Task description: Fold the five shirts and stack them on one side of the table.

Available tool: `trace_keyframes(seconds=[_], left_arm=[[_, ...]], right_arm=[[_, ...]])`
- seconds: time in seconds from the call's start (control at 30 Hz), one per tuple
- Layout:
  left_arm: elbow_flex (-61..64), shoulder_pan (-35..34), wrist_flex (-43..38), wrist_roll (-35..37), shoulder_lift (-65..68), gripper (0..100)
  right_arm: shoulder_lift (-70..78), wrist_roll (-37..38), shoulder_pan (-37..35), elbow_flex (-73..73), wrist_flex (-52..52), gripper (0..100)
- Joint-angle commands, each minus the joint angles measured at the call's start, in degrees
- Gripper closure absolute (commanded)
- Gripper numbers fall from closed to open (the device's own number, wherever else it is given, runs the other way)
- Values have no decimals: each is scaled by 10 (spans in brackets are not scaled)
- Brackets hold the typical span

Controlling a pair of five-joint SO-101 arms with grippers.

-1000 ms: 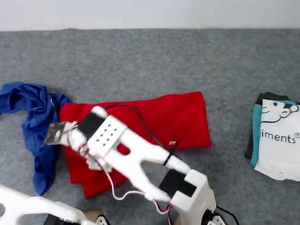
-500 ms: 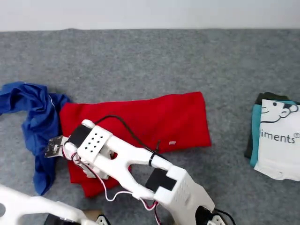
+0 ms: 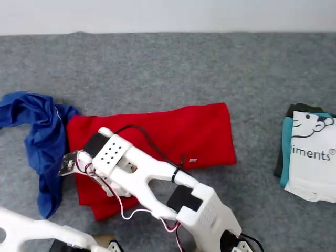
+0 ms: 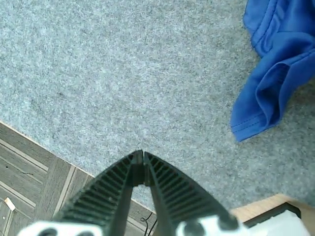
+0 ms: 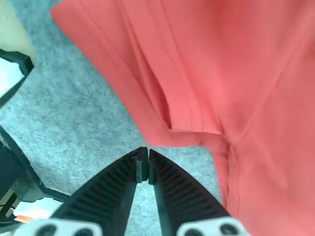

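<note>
The high camera is looking steeply down from overhead on the grey felt-covered table (image 3: 210, 68), catching a white wall strip (image 3: 168, 16) along the top of the frame and the arm bases along the bottom edge. The left wrist camera is peering past its black ribbed left gripper (image 4: 143, 162), riding well above the felt and taking in the crumpled blue cloth shirt (image 4: 275, 64), which the high view is holding at centre left. The right wrist camera is hanging very close over the flat red cloth shirt (image 5: 221, 73), sighting past the right gripper (image 5: 147, 160). The high view is sharing that shirt mid-frame.

Shirt stack (image 3: 314, 157) right of spread shirt (image 3: 202, 134)
</note>
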Motion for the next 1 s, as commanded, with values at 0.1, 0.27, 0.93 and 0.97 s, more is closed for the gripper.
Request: trace_keyframes(seconds=[0.1, 0.27, 0.93, 0.97], left_arm=[[-4, 3, 4, 0, -16, 995], [-2, 3, 4, 0, -16, 995], [-1, 3, 5, 1, -16, 995], [-1, 3, 5, 1, -16, 995]], right_arm=[[-54, -9, 0, -4, -9, 954], [-49, -42, -6, -18, -52, 837], [34, -38, -12, -38, -85, 867], [38, -28, -12, -38, -87, 899]])
